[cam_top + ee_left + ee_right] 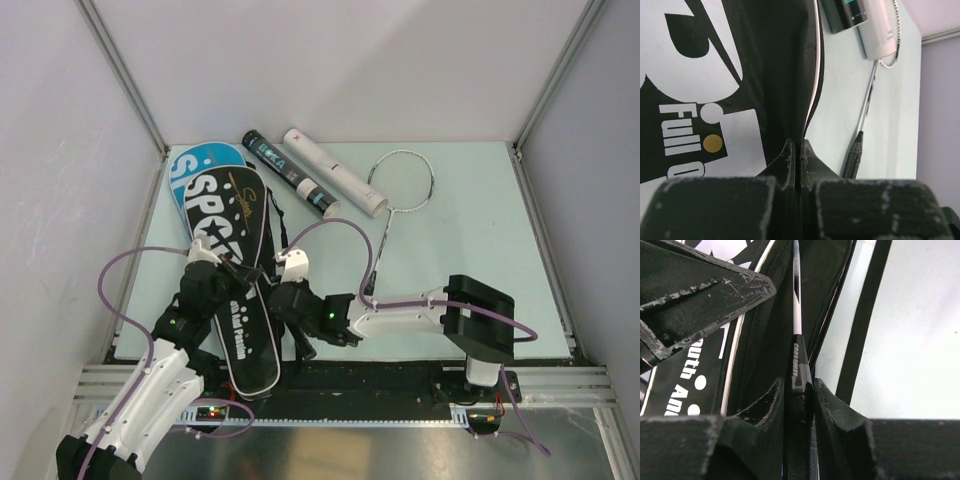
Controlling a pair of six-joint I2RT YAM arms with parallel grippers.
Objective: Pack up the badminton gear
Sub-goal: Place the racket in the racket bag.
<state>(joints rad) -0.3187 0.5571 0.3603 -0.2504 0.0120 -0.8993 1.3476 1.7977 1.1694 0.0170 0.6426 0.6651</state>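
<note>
A black SPORT bag (pixel 232 215) lies on a blue bag (pixel 185 172) at the left of the table. My left gripper (pixel 233 268) is shut on the black bag's open edge (pixel 807 100). My right gripper (pixel 288 296) is opening around the black handle of a racket (pixel 796 365); its thin shaft runs forward into the bag's opening beside the zip. A second racket (pixel 402 180) lies on the table to the right, its dark handle (pixel 855 152) showing in the left wrist view. A black tube (pixel 285 172) and a white tube (pixel 335 172) lie at the back.
The black bag's shoulder strap (pixel 865 325) trails over the pale table (pixel 470 230) right of my right gripper. My left gripper's body (pixel 700 290) sits close above the bag opening in the right wrist view. Grey walls enclose the table on three sides.
</note>
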